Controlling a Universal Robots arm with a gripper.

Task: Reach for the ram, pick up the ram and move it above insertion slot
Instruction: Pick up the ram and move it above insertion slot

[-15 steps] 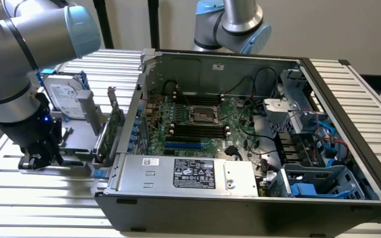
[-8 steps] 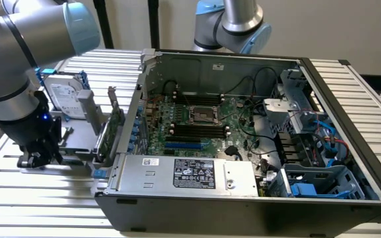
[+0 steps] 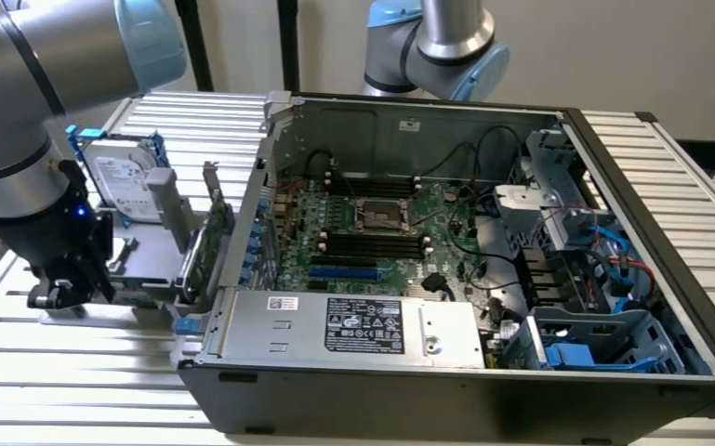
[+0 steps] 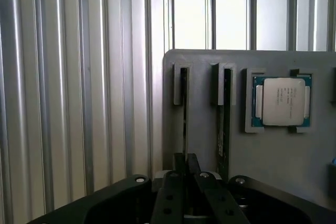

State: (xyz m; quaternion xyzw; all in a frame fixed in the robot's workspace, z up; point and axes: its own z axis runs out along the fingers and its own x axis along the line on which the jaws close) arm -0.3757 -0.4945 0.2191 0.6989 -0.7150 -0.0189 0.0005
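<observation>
**Ribbed metal table [image 3: 85,372], claw [image 4: 185,157] on the ram stick [image 4: 185,108]**

Silver slats run under everything. At the exterior view's left the claw is down at a grey holder [image 4: 205,140]. Its fingers are pressed together on the thin edge of the ram stick, which stands upright in its slot in the holder. A second stick [image 4: 226,114] stands in the next slot, with a processor chip [image 4: 282,100] beyond it. Farther right sits the open computer case [image 3: 456,390].

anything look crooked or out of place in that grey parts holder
Nothing stands out. In the grey slotted holder, the thin edge-on ram by the gripper and the second stick beside it stand straight in their slots; the square silver processor chip sits flat in its recess.
</observation>
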